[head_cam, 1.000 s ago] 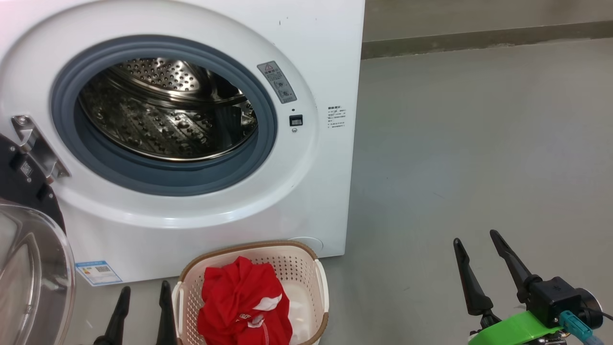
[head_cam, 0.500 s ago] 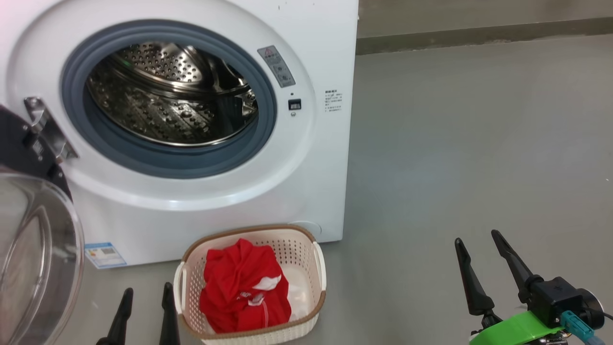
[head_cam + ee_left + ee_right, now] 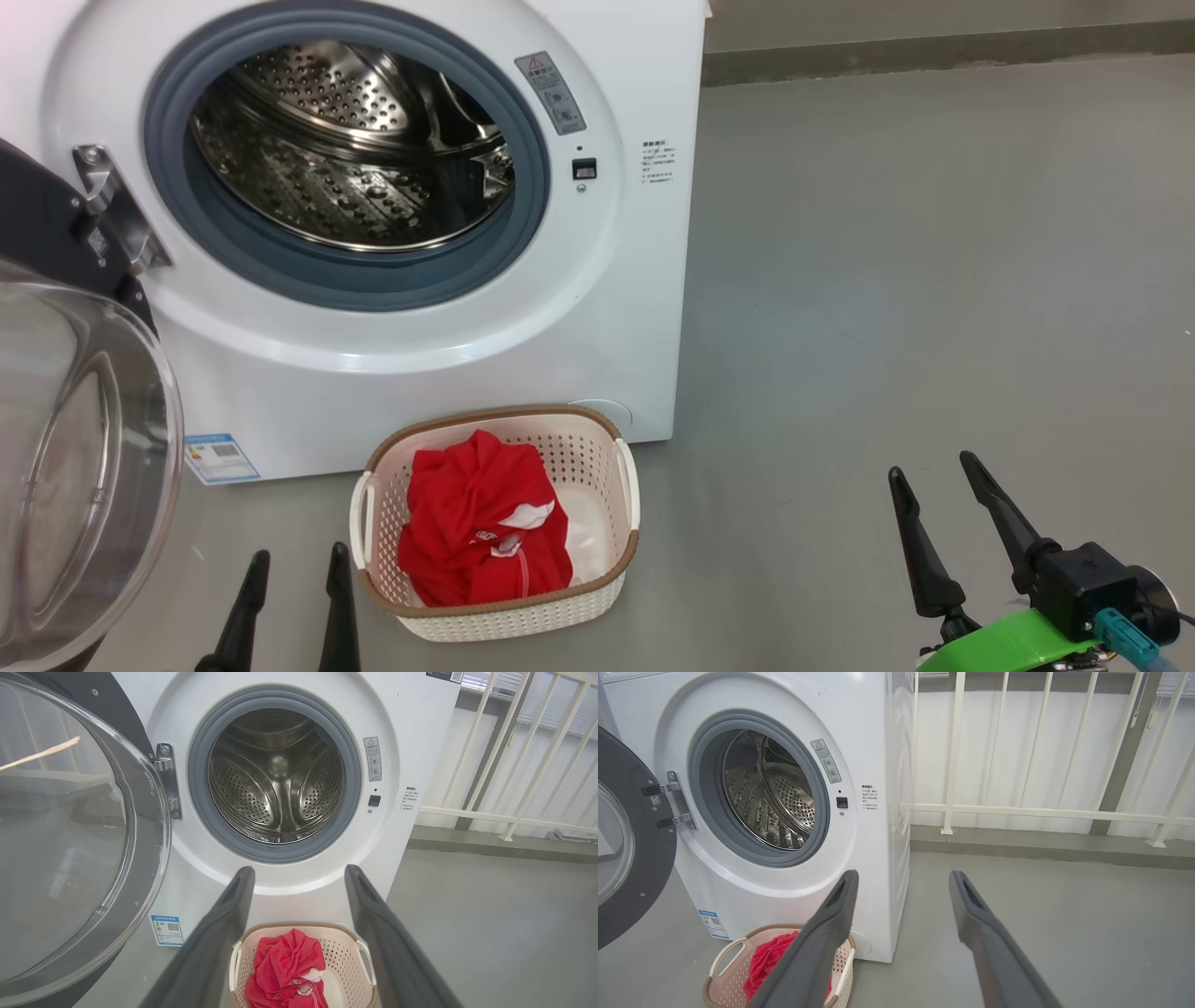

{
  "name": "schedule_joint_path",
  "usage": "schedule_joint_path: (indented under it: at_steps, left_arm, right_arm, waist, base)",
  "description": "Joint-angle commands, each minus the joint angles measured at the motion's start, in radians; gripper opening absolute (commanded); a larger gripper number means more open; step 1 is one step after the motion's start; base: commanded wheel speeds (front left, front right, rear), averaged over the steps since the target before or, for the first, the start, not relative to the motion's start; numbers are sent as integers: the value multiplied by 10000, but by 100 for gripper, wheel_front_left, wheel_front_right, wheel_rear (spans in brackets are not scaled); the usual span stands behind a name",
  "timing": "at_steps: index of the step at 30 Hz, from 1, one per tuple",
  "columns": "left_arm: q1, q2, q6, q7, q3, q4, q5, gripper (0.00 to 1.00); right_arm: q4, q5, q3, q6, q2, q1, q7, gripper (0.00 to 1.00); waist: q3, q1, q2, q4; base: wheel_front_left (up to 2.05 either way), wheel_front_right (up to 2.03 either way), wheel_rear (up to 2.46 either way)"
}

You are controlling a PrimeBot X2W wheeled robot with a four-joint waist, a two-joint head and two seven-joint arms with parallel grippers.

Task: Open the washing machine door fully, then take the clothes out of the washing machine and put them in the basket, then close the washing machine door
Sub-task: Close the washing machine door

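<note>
Nearest to me, the robot's left pair of long dark fingers [image 3: 241, 607] hangs low over the grey concrete floor [image 3: 887, 280], spread wide apart and holding nothing. Its tips point at the machine and sit just left of the basket, not touching it. Well off to the right, the right pair of dark fingers [image 3: 920, 551] is splayed open the same way, empty, above bare floor, with a bright green bracket [image 3: 999, 644] behind it at the wrist.

Between the two, closer to the left pair, stands the small cream plastic basket [image 3: 513, 621] with perforated sides, a brown woven-look rim and white side handles. It rests on the floor just in front of the machine's lower right corner. The bright red garment with white patches [image 3: 476, 532] lies bundled inside it, heaped towards the left side, with pale basket bottom showing on the right.

On the near left, the big round door [image 3: 84, 448] with its clear bulging glass bowl and glossy black rim is swung wide open. It hangs from a metal hinge [image 3: 117, 215] on the left of the opening.

Behind the basket rises the white boxy front-loading washing machine [image 3: 420, 411], with a small blue sticker [image 3: 221, 457] low on its front. A grey rubber gasket [image 3: 534, 187] rings the mouth, and the perforated steel drum [image 3: 355, 168] inside looks bare and shiny.

Farthest back, to the right of the machine, a white metal railing [image 3: 1017, 812] runs along the wall.
</note>
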Motion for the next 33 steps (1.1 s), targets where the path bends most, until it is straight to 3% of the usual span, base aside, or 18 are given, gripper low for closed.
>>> schedule_joint_path:
  at_steps: [1, 13, 23, 33]
  left_arm:
    - [-198, 105, 92, -75, 270, -309, 98, 100]
    - [-287, 95, 599, 70, 202, -689, 374, 100]
    - [-228, 90, 1120, 223, 308, -1272, 510, 100]
    - [-175, 167, 1367, 350, 368, -1636, 567, 100]
  right_arm:
    - [-257, -60, 233, 48, -85, -218, -65, 100]
    - [-308, -43, 355, 48, -85, -375, -65, 100]
    - [-333, -108, 760, 48, -85, -618, -65, 100]
    - [-409, -19, 1126, 48, -85, -913, -65, 100]
  waist:
    - [8, 0, 0, 36]
    - [165, 0, 0, 784]
    - [148, 0, 0, 2323]
    - [136, 0, 0, 3773]
  base:
    - [0, 0, 0]
    - [0, 0, 0]
    - [0, 0, 0]
    - [0, 0, 0]
